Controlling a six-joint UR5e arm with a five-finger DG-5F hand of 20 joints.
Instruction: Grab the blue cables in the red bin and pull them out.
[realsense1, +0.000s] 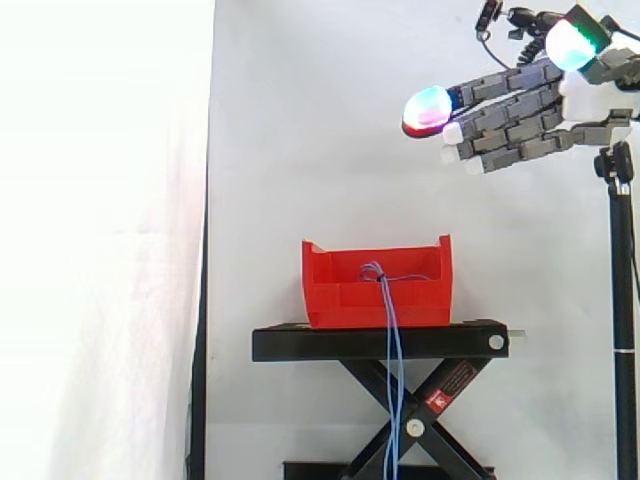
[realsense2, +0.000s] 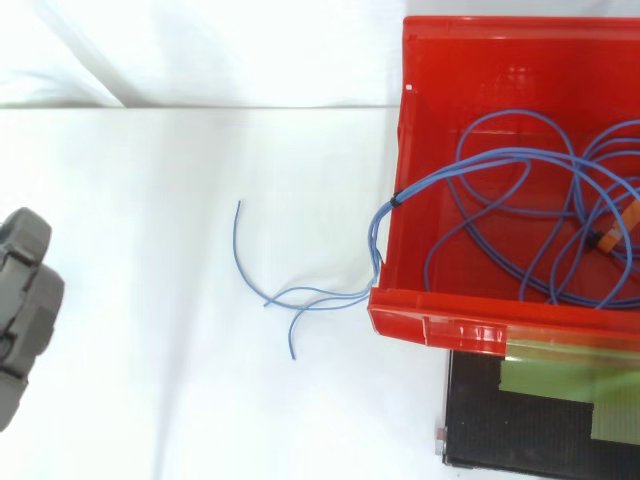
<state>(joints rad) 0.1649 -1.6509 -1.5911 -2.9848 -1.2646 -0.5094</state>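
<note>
Blue cables (realsense2: 440, 176): thin, limp, light strands looped inside the red plastic bin (realsense2: 470, 325), ends trailing over its wall.
Grip: probably best where the strands bunch at the rim.
Hand (realsense1: 520, 115): fingers outstretched, empty, high above the bin.

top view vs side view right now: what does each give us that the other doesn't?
Top view: blue cables looped across the floor of the red bin, an orange piece among them, and green tape on the stand. Side view: the scissor legs, the cables hanging down past the stand, and the hand high to the right of the bin, fingers straight, holding nothing. Both: the bin, with cables spilling over its wall.
</note>
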